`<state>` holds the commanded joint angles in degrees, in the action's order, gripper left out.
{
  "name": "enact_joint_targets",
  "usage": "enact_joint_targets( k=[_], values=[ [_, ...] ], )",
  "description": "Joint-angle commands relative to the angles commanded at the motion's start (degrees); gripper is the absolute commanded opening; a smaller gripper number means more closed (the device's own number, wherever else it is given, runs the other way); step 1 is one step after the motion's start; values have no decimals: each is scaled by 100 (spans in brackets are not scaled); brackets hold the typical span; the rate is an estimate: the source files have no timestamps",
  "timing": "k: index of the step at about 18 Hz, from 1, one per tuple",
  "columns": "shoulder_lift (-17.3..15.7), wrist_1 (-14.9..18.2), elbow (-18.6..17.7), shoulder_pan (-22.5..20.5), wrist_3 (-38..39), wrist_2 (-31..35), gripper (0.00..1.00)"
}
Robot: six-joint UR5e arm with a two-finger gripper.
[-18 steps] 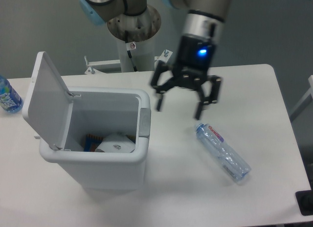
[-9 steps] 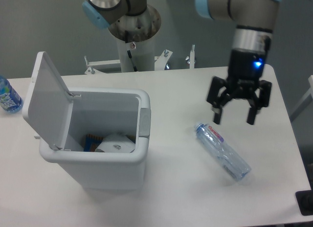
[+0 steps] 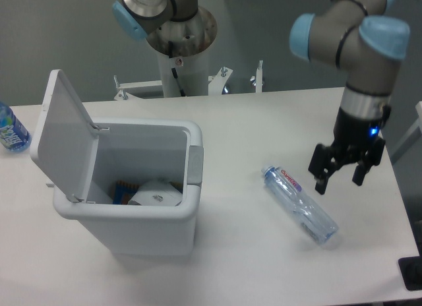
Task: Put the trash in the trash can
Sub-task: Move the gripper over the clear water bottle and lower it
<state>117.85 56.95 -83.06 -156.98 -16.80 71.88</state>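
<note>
White surface (image 3: 237,253) carries the crushed bottle (image 3: 301,204) near its right edge; the end effector (image 3: 343,175) hovers beside it, fingers apart, and a skewed grab could roll it off.

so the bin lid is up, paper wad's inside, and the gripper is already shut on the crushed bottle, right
Not quite. In the camera view the gripper is open and empty, beside the crushed bottle, which lies on the table. The trash can lid is up and the paper wad is inside.

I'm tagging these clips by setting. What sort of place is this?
Probably a robotics lab or test cell, not a home: an arm on a bolted pedestal, a bare white table against a plain grey wall, and staged props, a lidded trash can and a crushed bottle.
</note>
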Motion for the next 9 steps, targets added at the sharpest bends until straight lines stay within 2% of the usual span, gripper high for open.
enact_joint_targets(
  k=[4, 9],
  values=[
    [431, 114, 343, 237, 273, 518, 100],
    [862, 668, 861, 440, 484, 1099, 100]
  ],
)
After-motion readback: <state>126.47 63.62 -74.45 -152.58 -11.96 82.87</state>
